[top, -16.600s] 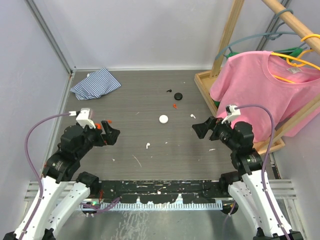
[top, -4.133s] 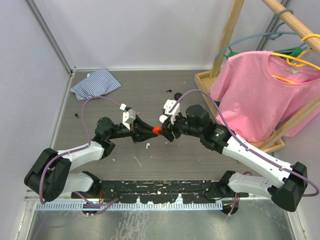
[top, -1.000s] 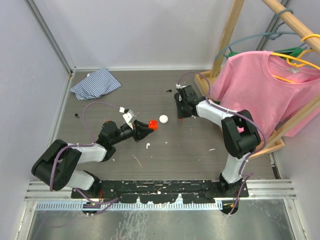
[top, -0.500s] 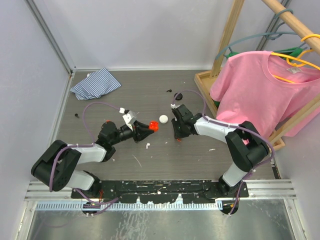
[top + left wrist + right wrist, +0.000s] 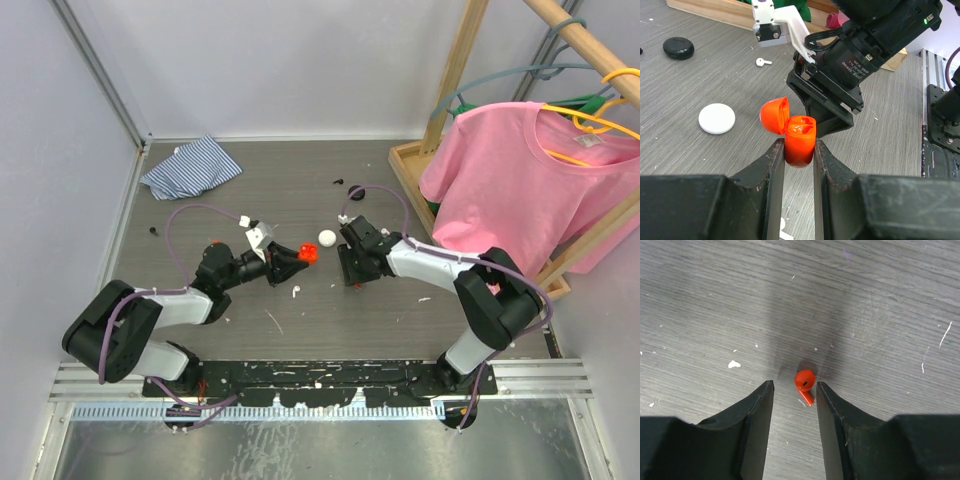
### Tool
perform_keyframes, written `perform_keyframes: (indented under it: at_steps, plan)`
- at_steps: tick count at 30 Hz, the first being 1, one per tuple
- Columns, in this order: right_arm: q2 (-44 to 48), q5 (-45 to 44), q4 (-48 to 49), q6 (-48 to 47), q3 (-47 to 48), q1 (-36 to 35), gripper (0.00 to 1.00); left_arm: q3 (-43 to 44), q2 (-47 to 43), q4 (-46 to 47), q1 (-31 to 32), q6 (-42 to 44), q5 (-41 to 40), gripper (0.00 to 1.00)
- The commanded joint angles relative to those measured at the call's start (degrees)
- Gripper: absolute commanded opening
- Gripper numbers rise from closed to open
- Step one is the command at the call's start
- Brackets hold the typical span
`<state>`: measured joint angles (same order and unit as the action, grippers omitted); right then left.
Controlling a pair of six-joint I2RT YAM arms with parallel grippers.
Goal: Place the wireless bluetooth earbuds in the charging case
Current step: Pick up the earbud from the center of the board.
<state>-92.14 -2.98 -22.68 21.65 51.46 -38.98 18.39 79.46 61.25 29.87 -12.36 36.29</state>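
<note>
Right wrist view: my right pincer (image 5: 794, 385) is part open and empty, jaws either side of red earbud (image 5: 804, 381) on tabletop (image 5: 890, 315). Left pincer (image 5: 798, 146) clamps red charging case (image 5: 801, 131), lid open. Step: earbud pickup. Next req., est.: descend, close gently, xfer to case.

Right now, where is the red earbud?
In the right wrist view, the red earbud lies on the table, between the fingers of the open right pincer.

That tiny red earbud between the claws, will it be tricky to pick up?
Probably. The red earbud looks smooth and rounded, so it may slip sideways when pinched. It seems very light, so a nudge from the right gripper could roll it.
</note>
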Motion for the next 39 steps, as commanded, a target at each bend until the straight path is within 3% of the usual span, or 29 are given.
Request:
perform_keyframes:
  at_steps: [1, 9, 15, 24, 28, 39]
  plan:
    - [3.7, -1.1, -1.4, 1.4, -0.3, -0.9, 0.46, 0.3, -1.4, 5.3, -0.3, 0.6, 1.4, 0.00]
    - [3.5, -1.7, -2.2, 2.4, -1.0, -2.4, 0.46, 0.4, -1.3, 5.2, -0.3, 0.6, 1.6, 0.00]
    - [3.8, -3.2, -6.7, 0.4, 3.6, -2.8, 0.46, 0.4, -1.5, 5.0, -0.3, 0.7, 1.6, 0.01]
    - [-5.0, -4.7, -17.7, -4.2, 14.1, -2.7, 0.45, -0.3, -1.8, 5.1, -0.3, 1.4, 0.3, 0.02]
    - [-8.9, -5.4, -20.9, -5.4, 17.9, -2.7, 0.39, -0.9, -2.2, 5.1, -0.3, 1.9, -1.8, 0.02]
    - [-13.5, -6.1, -20.5, -7.3, 19.9, -2.7, 0.35, -0.7, -2.4, 4.1, -0.3, 2.8, -2.3, 0.01]
